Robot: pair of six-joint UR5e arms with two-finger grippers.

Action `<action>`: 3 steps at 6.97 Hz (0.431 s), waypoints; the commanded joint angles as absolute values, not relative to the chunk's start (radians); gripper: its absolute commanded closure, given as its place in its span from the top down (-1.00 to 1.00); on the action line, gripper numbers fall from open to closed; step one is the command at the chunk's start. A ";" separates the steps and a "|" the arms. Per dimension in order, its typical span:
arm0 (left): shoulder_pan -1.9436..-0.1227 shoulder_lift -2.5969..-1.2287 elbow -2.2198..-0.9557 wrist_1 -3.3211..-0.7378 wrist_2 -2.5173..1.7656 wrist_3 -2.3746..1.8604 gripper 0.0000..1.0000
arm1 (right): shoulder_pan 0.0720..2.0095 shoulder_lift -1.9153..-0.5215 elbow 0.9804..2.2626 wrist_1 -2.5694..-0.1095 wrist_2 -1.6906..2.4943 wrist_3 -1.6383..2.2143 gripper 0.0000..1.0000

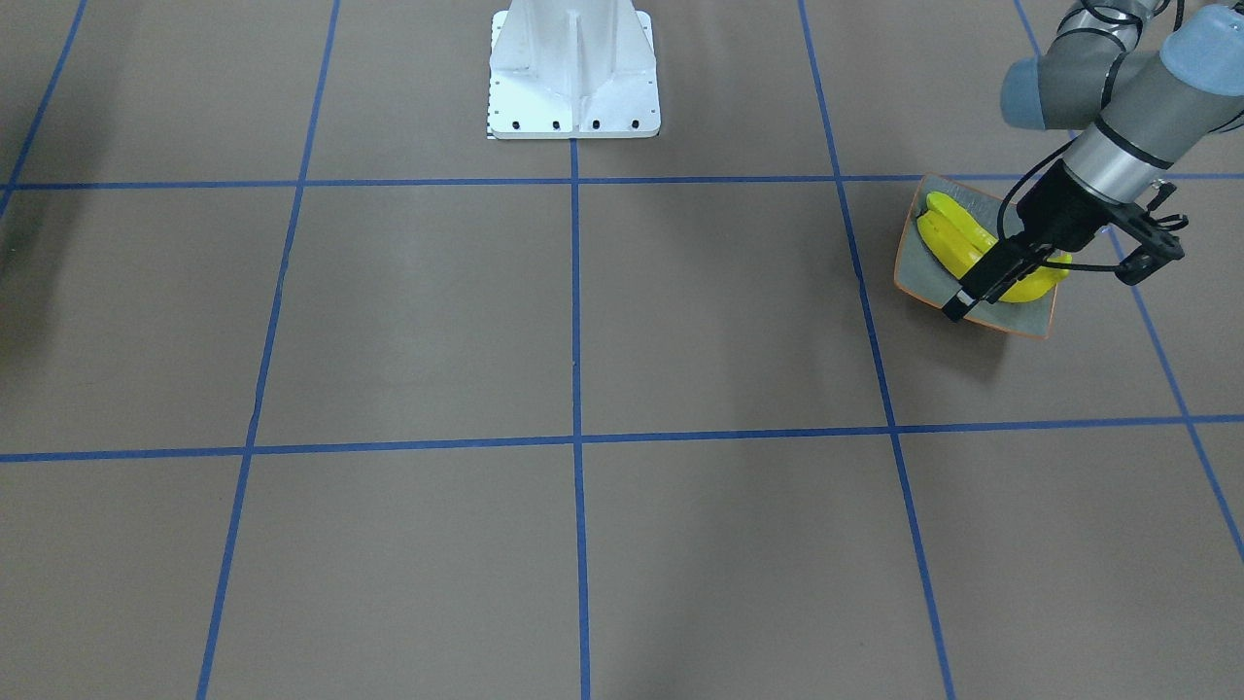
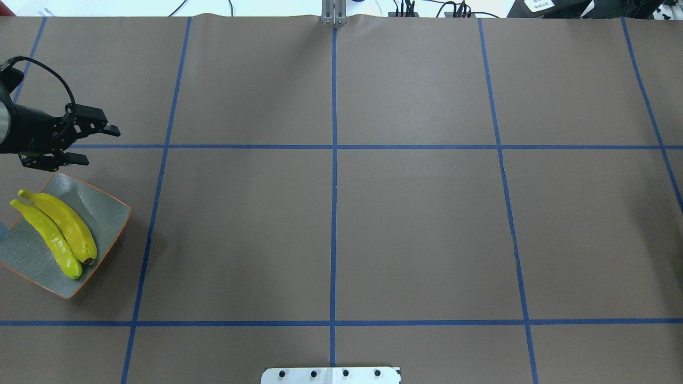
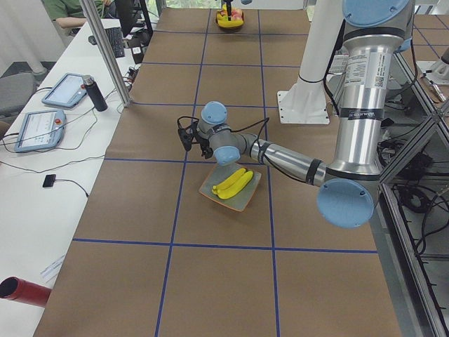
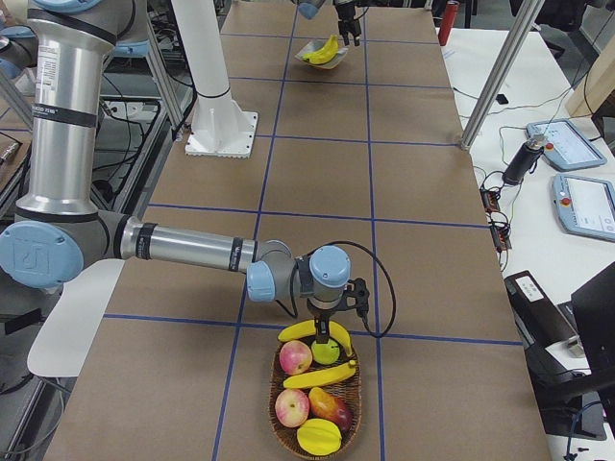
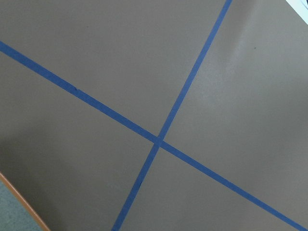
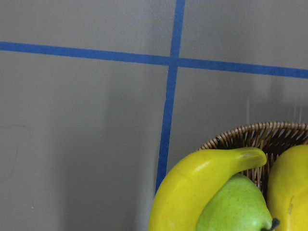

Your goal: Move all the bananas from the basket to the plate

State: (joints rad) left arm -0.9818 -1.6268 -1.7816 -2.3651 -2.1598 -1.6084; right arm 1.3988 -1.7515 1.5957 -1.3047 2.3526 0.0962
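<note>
Two yellow bananas (image 2: pixel 53 234) lie side by side on the grey-blue plate (image 2: pixel 101 210) with an orange rim, at the table's left end. My left gripper (image 2: pixel 96 144) is open and empty, raised just beyond the plate's far edge. The plate's corner (image 5: pixel 12 211) shows in the left wrist view. At the table's right end a wicker basket (image 4: pixel 317 408) holds two more bananas (image 4: pixel 317 375) among other fruit. My right gripper (image 4: pixel 332 327) hangs over the basket's near rim; it is open. The right wrist view shows a banana (image 6: pixel 202 187) at the basket rim (image 6: pixel 260 131).
The basket also holds apples (image 4: pixel 295 357), a green pear (image 6: pixel 236 207) and other yellow fruit. The white robot base (image 1: pixel 573 78) stands at mid-table. A side bench with tablets (image 4: pixel 586 206) and a metal post (image 4: pixel 500 72) lies beyond the table's far edge.
</note>
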 commanded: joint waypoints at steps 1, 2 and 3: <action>-0.980 -1.626 -1.772 -2.368 -2.160 -1.609 1.00 | 1.327 -1.779 1.626 -1.305 2.280 0.083 1.00; -0.980 -1.626 -1.772 -2.368 -2.160 -1.609 1.00 | 1.300 -1.779 1.626 -1.304 2.238 0.046 1.00; -0.979 -1.625 -1.769 -2.368 -2.160 -1.609 1.00 | 1.298 -1.782 1.620 -1.307 2.215 -0.016 1.00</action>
State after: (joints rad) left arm -0.9799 -1.6256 -1.7719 -2.3682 -2.1599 -1.6091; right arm 1.3135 -1.7794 1.6234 -1.3051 2.2527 0.0433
